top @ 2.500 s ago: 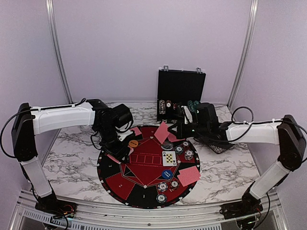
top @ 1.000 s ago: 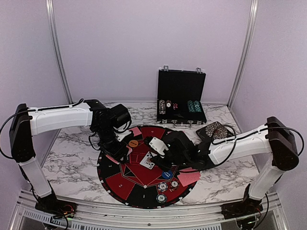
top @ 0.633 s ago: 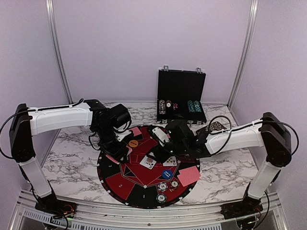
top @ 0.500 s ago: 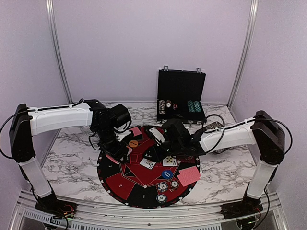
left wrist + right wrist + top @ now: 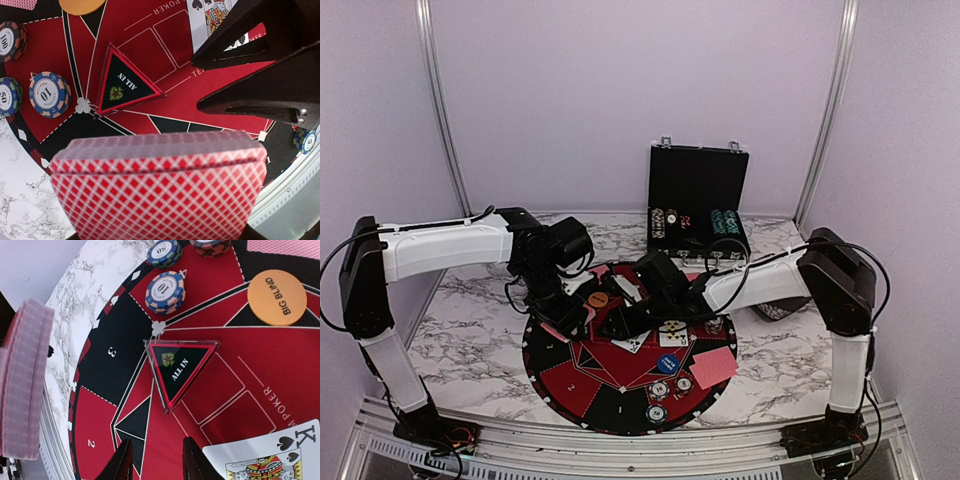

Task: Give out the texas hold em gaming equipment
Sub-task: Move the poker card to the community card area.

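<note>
Left gripper [image 5: 565, 312]: closed on a deck of red-backed cards [image 5: 157, 185], held over the left side of the round poker mat [image 5: 220, 405].
Right gripper [image 5: 157, 465]: jaws apart with nothing between them, low over the mat, just beside the ALL IN marker [image 5: 177, 367].
King of spades [image 5: 265, 455]: face up on the mat, near the right fingertips.
BIG BLIND disc [image 5: 276, 297]: orange, flat on the mat beyond the marker.
10 chip [image 5: 165, 290]: blue and orange, near the mat's rim.
Chip case [image 5: 698, 190]: open at the back of the marble table [image 5: 470, 340].
</note>
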`<state>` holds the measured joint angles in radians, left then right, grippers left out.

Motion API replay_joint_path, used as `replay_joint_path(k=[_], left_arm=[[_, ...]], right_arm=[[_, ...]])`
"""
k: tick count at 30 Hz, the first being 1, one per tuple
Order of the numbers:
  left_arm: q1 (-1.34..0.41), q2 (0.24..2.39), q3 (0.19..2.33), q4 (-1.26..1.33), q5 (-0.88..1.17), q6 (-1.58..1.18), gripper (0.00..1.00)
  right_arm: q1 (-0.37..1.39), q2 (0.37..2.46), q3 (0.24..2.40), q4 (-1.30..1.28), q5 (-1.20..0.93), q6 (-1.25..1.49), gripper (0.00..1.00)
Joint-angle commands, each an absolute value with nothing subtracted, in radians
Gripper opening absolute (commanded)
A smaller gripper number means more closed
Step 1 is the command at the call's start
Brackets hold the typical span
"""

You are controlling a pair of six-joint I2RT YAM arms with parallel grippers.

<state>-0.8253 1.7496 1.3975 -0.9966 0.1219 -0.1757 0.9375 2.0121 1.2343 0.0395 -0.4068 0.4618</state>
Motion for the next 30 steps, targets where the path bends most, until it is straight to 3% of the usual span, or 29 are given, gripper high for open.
replay_joint_path(k=[1, 19, 30], left_arm=[[-0.820, 1.721, 1.405, -0.997, 0.119, -0.177, 0.49], [-0.818, 1.713, 1.399, -0.997, 0.115, -0.172, 0.49], [-0.816, 1.711, 1.400, -0.997, 0.117, -0.165, 0.49]], right_arm=[[0.939, 2.053, 1.295, -0.010, -0.417, 0.485, 0.33], [0.939, 2.141, 1.414, -0.137, -0.357, 0.519, 0.33], [0.933, 2.111, 1.378, -0.200, -0.334, 0.511, 0.33]])
